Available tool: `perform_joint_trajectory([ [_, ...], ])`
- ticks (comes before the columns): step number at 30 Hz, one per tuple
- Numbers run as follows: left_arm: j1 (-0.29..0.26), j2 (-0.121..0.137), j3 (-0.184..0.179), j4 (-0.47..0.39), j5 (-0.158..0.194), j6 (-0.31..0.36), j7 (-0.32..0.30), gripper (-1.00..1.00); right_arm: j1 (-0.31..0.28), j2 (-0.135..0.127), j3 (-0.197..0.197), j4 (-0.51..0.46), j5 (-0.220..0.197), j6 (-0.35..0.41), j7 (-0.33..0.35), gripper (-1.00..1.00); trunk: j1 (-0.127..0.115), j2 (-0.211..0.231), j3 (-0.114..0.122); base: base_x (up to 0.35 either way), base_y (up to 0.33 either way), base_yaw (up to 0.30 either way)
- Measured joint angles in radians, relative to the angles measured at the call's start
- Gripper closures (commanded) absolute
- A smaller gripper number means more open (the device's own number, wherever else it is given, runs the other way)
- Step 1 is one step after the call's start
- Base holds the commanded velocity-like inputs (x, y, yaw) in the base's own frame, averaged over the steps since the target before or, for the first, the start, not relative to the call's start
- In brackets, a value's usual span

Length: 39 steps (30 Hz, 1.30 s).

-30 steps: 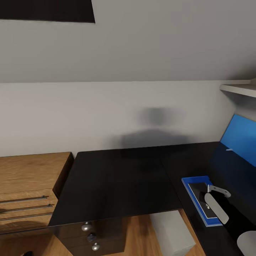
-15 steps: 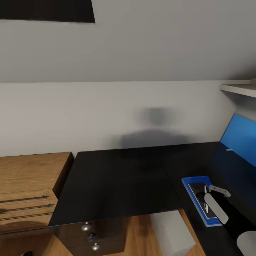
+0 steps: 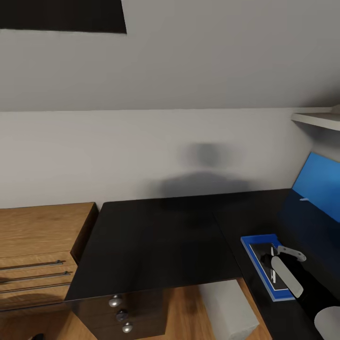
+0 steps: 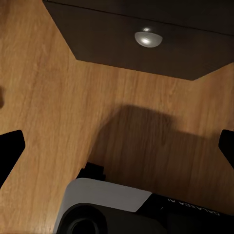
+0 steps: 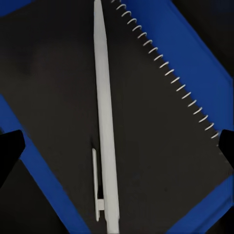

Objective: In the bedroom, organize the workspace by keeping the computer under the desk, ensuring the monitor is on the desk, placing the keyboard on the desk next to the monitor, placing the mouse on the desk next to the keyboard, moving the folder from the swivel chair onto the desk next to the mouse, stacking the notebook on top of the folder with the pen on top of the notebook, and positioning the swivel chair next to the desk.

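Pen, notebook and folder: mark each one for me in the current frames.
pen (image 5: 105,122), right wrist view, middle of its white barrel.
notebook (image 5: 156,146), right wrist view, dark cover beside the spiral binding.
folder (image 3: 251,241), head view, its blue far corner.

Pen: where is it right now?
The pen lies on the notebook, atop the folder at the desk's right side, under the right gripper.
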Motion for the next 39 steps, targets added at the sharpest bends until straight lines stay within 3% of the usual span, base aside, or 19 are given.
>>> perform_joint_trajectory([
  [6, 0.000, 0.000, 0.000, 0.000, 0.000, 0.000, 0.001, -1.00, 0.000, 0.000, 0.000, -0.007, -0.001, 0.000, 0.000, -1.00, -0.023, 0.042, 0.019, 0.000, 0.000, 0.000],
  [24, 0.000, -0.001, -0.001, 0.002, -0.001, 0.006, 0.002, -1.00, 0.000, 0.000, -0.001, -0.144, -0.006, 0.001, -0.006, -1.00, -0.092, 0.168, 0.075, 0.000, 0.000, 0.000],
  [30, 0.000, -0.002, -0.001, 0.003, 0.000, 0.008, 0.003, -1.00, 0.006, 0.030, 0.000, -0.285, -0.012, 0.005, -0.009, -1.00, -0.115, 0.210, 0.094, 0.000, 0.000, 0.000],
  [31, 0.000, -0.002, -0.001, 0.003, 0.000, 0.008, 0.003, -1.00, 0.013, 0.046, 0.001, -0.343, -0.014, 0.008, -0.009, -1.00, -0.119, 0.217, 0.097, 0.000, 0.000, 0.000],
  [37, 0.000, -0.003, -0.002, 0.003, 0.000, 0.008, 0.003, -1.00, 0.049, 0.086, 0.004, -0.439, -0.015, 0.032, -0.010, -1.00, -0.142, 0.259, 0.116, 0.000, 0.000, 0.000],
  [39, 0.000, -0.003, -0.002, 0.003, 0.000, 0.008, 0.003, -1.00, 0.065, 0.114, 0.007, -0.479, -0.014, 0.057, -0.010, -1.00, -0.150, 0.273, 0.123, 0.000, 0.000, 0.000],
])
